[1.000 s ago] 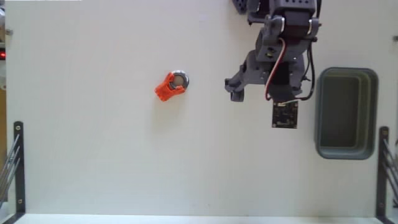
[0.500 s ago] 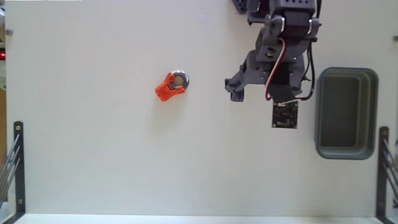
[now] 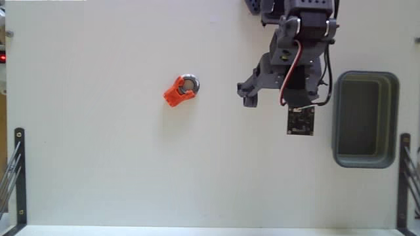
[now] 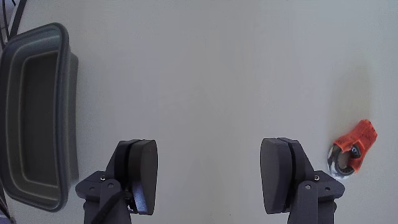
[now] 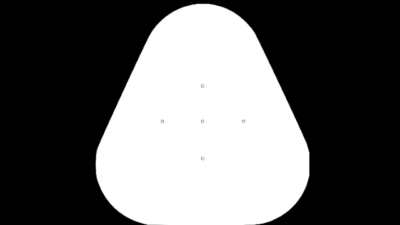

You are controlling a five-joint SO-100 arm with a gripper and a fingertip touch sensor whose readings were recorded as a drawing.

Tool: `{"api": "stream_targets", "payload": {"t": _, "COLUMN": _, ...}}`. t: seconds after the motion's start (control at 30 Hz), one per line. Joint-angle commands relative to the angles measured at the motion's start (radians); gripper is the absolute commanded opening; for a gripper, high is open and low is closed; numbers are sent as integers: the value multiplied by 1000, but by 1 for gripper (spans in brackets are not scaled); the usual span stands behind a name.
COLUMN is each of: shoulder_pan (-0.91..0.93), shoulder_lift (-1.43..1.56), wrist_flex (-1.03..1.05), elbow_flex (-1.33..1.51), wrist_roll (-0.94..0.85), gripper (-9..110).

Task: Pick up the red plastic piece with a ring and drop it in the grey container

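The red piece [image 3: 180, 91] lies on the white table [image 3: 98, 164], long axis diagonal in the fixed view, ring [image 3: 190, 83] toward upper right. The gripper [image 4: 211, 177] hovers, fingers wide apart and empty, between piece and container [image 3: 365, 119].

In the fixed view we find the piece [image 3: 181, 90] left of the arm [image 3: 289, 72], the container [image 3: 365, 119] right of it.

One red plastic piece with a ring [image 3: 180, 90], one grey container [image 3: 365, 119], one gripper [image 4: 214, 175]
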Motion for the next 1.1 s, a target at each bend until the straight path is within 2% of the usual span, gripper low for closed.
{"api": "stream_targets", "payload": {"t": 0.0, "shoulder_pan": 20, "shoulder_lift": 43, "wrist_flex": -7, "elbow_flex": 5, "wrist_roll": 5, "gripper": 110}}
{"api": "stream_targets", "payload": {"t": 1.07, "shoulder_pan": 368, "shoulder_lift": 43, "wrist_flex": -7, "elbow_flex": 5, "wrist_roll": 5, "gripper": 110}}
